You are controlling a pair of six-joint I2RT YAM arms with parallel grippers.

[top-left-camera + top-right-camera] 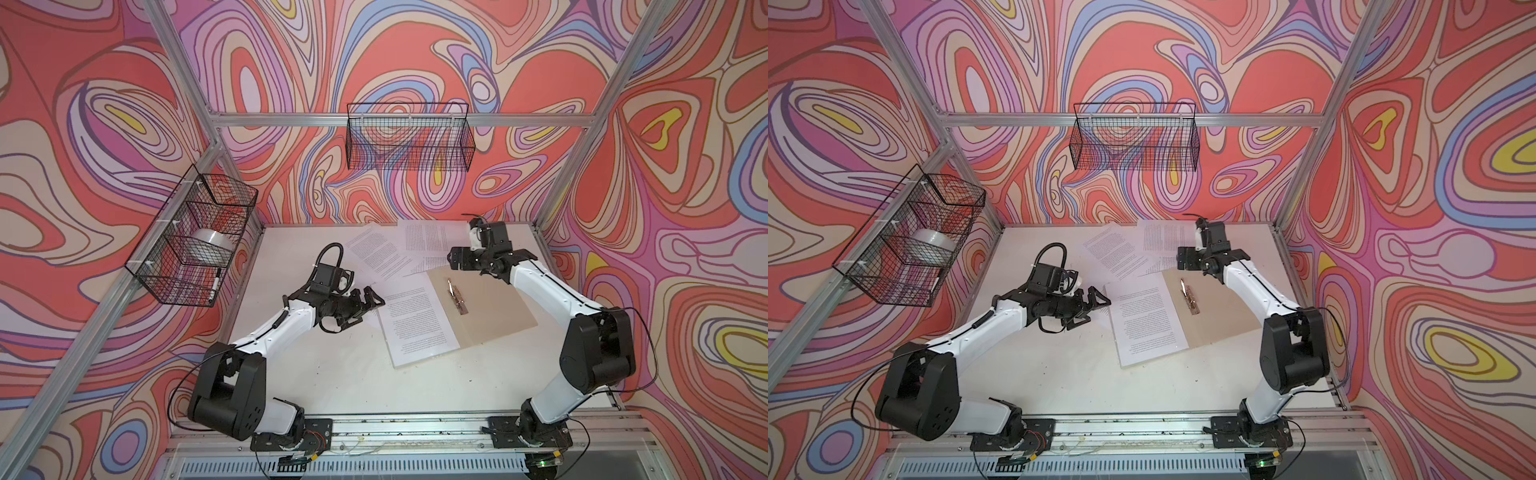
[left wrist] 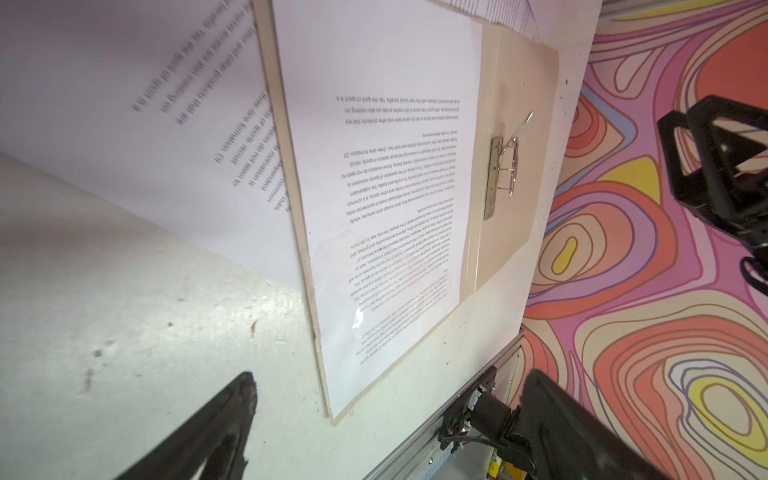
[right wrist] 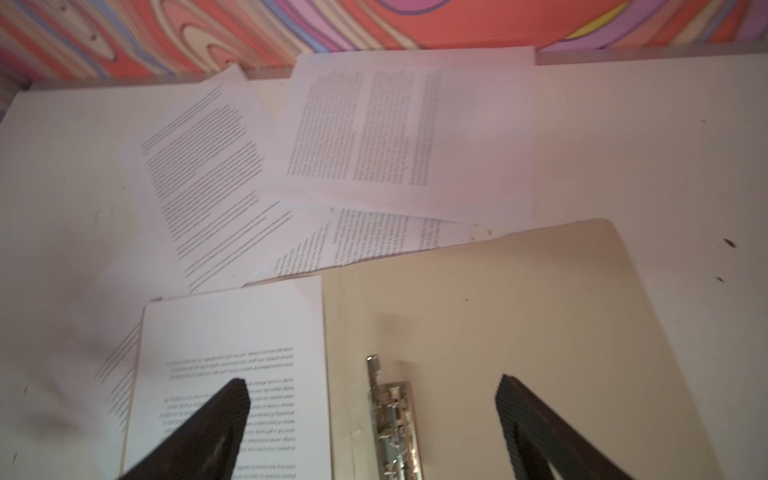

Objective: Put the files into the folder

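White tabletop (image 1: 332, 374) inside swirling pink-and-orange walls holds the open tan folder (image 1: 490, 307), one printed sheet (image 1: 415, 320) on its left flap, loose sheets (image 1: 382, 253) behind it; left claw (image 1: 371, 305) and right claw (image 3: 372, 384) hang spread, empty, so fetching another sheet seems next.

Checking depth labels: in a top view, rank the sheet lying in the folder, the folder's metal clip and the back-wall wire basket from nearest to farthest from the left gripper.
From the left gripper:
1. sheet in the folder, just right of it
2. metal clip, on the folder's spine, farther right
3. wire basket, high on the back wall
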